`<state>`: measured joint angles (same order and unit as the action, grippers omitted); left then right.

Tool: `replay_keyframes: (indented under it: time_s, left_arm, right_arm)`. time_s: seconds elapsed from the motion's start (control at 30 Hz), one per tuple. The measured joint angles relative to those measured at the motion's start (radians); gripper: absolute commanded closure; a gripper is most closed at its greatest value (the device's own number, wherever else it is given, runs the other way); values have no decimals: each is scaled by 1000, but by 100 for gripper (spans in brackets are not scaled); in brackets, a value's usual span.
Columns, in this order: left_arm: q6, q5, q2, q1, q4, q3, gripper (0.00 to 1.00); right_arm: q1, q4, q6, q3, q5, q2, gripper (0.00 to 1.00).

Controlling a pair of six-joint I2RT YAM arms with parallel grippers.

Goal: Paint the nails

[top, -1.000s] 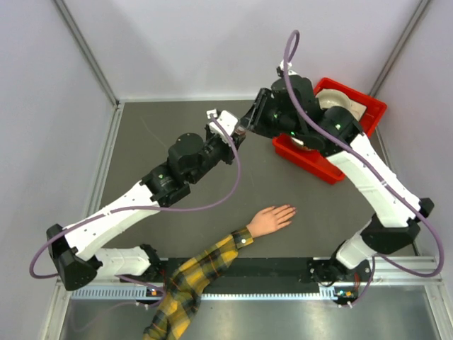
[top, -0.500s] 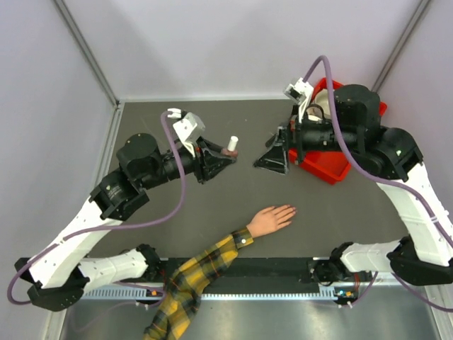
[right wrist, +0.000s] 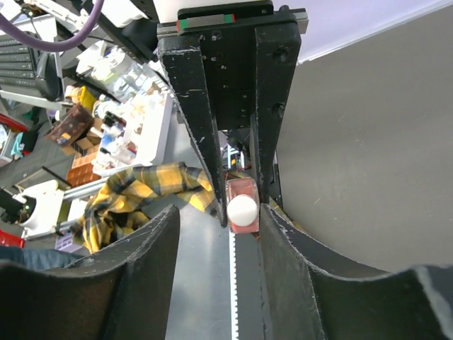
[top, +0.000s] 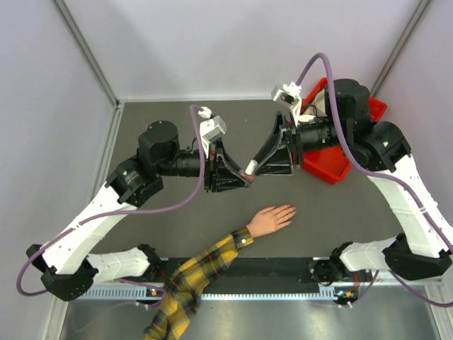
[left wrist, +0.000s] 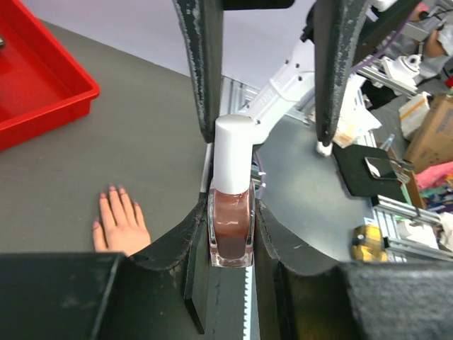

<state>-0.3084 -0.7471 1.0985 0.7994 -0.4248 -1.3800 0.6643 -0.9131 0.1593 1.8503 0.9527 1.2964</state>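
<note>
My left gripper (top: 241, 180) (left wrist: 232, 207) is shut on a small nail-polish bottle (left wrist: 231, 225) of dark reddish polish with a white cap (top: 251, 168) and holds it above the table. My right gripper (top: 260, 166) (right wrist: 219, 221) is open, its fingers (left wrist: 202, 78) on either side of the cap (right wrist: 242, 210), which sits close to one finger. The pale peach mannequin hand (top: 271, 218) (left wrist: 119, 225) lies flat below the grippers with its plaid sleeve (top: 202, 269) (right wrist: 141, 190). Its nails (left wrist: 112, 191) are tiny at the fingertips (top: 291, 210).
A red tray (top: 338, 167) (left wrist: 42, 85) with a pale bowl stands at the back right, behind the right arm. The black rail (top: 283, 269) runs along the near edge under the sleeve.
My left gripper has carried the bottle to the right and nearer. My right gripper has moved left and closed the gap, so its open fingers now flank the cap.
</note>
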Motion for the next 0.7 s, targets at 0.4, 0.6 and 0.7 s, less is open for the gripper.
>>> replay_keyframes:
  time_s: [0.4, 0.6, 0.7]
  left_arm:
    - [-32, -68, 6, -1, 14, 0, 100]
    - [-34, -70, 15, -1, 14, 0, 100]
    - [-29, -40, 21, -1, 11, 0, 100]
  right_arm:
    - [0, -15, -18, -5, 0, 17, 55]
    - [0, -8, -9, -5, 8, 30, 90]
    - [0, 0, 2, -5, 5, 39, 100]
